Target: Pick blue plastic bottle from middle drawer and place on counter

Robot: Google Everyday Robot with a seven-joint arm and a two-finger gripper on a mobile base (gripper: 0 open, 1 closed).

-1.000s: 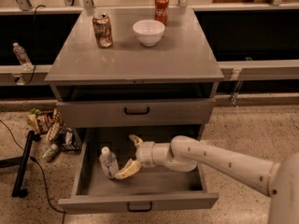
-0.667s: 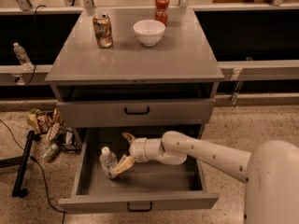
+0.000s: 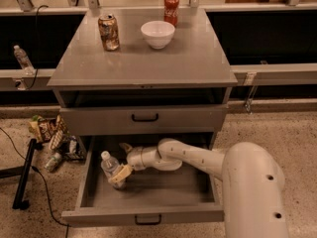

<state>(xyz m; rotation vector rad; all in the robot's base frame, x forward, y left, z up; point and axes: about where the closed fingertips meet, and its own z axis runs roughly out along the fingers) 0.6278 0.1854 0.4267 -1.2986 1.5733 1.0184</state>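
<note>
The blue plastic bottle (image 3: 109,166), small and clear with a white cap, stands at the left of the open middle drawer (image 3: 148,214), the lowest grey tray. My gripper (image 3: 119,162) reaches into the drawer from the right and sits right beside the bottle. Its fingers are spread, one tan fingertip (image 3: 120,175) against the bottle's front side, the other behind it. The bottle rests on the drawer floor. The counter (image 3: 148,63) is the grey cabinet top above.
On the counter stand a tan can (image 3: 108,31), a white bowl (image 3: 157,33) and a red can (image 3: 171,9). The drawer above (image 3: 144,117) is closed. Snack bags and a bottle (image 3: 54,138) lie on the floor at the left, by a black stand (image 3: 24,177).
My gripper has moved left across the drawer, up to the bottle. The bottle has tipped slightly to the left.
</note>
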